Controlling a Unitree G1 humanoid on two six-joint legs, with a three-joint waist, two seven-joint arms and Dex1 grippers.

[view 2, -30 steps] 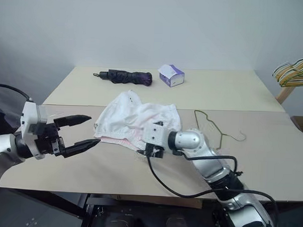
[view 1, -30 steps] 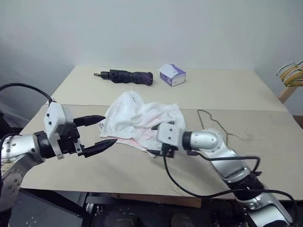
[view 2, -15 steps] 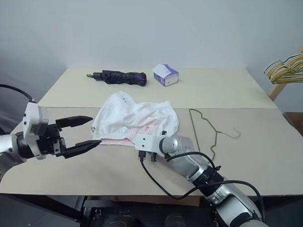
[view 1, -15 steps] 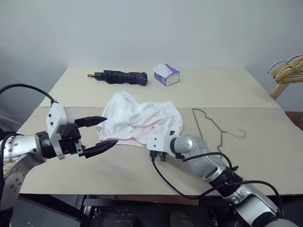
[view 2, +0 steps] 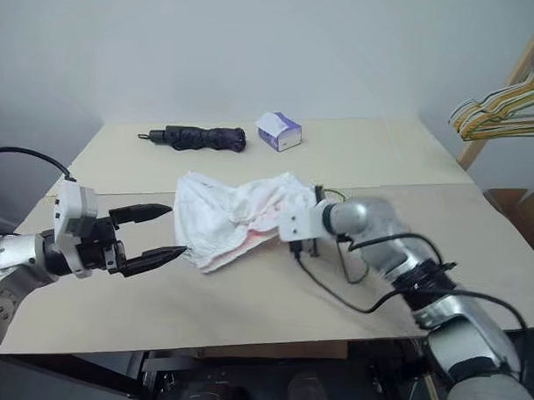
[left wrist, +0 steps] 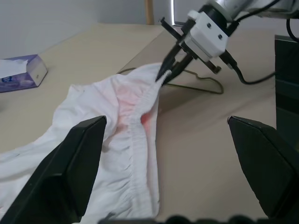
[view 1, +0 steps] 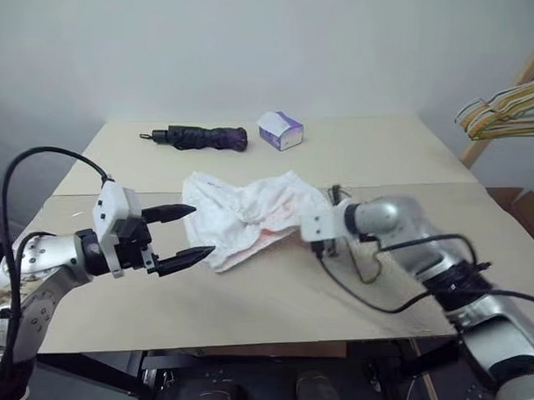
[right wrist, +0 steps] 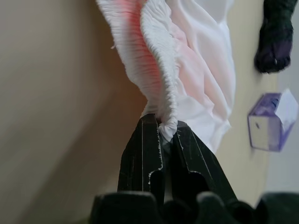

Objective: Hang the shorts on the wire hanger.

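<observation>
The right gripper pinched the elastic waistband of the shorts, which lay on the table beside the wire hanger. The left gripper hung wide open nearby. Best to lift slowly, keeping the waistband taut.

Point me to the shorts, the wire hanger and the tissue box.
shorts (view 1: 240, 212), left eye view, middle of the crumpled cloth.
wire hanger (left wrist: 205, 88), left wrist view, the straight bottom wire on the table.
tissue box (view 2: 278, 130), right eye view, the box's top face.
</observation>
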